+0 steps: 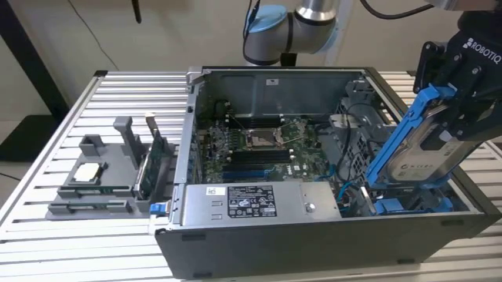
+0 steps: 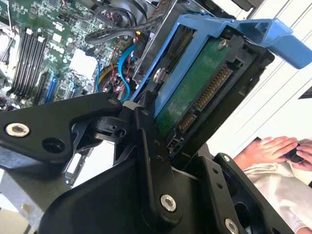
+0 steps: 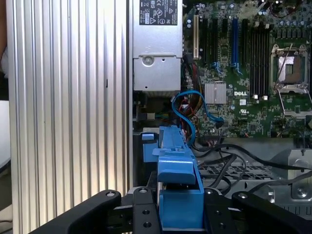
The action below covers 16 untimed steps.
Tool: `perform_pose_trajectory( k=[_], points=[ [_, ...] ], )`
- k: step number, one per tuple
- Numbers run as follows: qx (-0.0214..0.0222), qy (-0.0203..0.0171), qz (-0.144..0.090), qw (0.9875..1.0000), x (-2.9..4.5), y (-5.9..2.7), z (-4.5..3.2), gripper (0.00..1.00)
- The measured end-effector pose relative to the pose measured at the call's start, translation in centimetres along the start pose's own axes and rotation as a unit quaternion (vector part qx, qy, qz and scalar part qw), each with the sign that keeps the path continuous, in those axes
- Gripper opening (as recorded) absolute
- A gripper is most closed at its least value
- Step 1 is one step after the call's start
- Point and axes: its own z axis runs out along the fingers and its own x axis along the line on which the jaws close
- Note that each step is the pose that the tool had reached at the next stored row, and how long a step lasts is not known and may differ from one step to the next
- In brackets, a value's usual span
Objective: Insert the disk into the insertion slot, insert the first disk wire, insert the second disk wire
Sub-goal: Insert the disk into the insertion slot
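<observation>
The black two-fingered gripper (image 3: 178,207) is pinching the disk (image 3: 175,146), a flat silver-grey hard drive clipped in a bright blue plastic carrier frame, with its fingers pressing on opposite faces. The drive is hanging tilted, its lower end dipping toward the insertion slot (image 1: 439,197). That slot is the dark grey metal drive-cage bay at the exterior view's right of the open grey computer case (image 1: 314,247), just above a second blue-framed carrier (image 1: 415,207). Whether the drive's end is inside the bay cannot be told.

The drive is looking rigid, dense and sensitive to knocks. It is probably best gripped by the frame's rails, sparing the board and connector.

The second wrist view is showing the green circuit board (image 2: 195,92), the connector pins (image 2: 207,95) and a person's hands (image 2: 280,146). The exterior view is showing instead the pale label (image 1: 424,161) and, farther off, the green motherboard (image 1: 259,147) and a grey parts tray (image 1: 94,176) on the slatted table (image 1: 47,235).
</observation>
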Motion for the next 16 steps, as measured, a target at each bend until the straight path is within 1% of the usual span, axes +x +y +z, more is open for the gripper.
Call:
perform_pose_trajectory(
  k=[7, 13, 16],
  points=[
    [0.0, 0.0, 0.0, 1.0, 0.0, 0.0, 0.02, 0.33],
    [0.0, -0.0002, 0.0, 1.0, -0.01, -0.04, 0.65, 0.33],
    [0.0001, -0.0002, 0.0, 1.0, -0.02, -0.32, 0.97, 0.33]
  ],
)
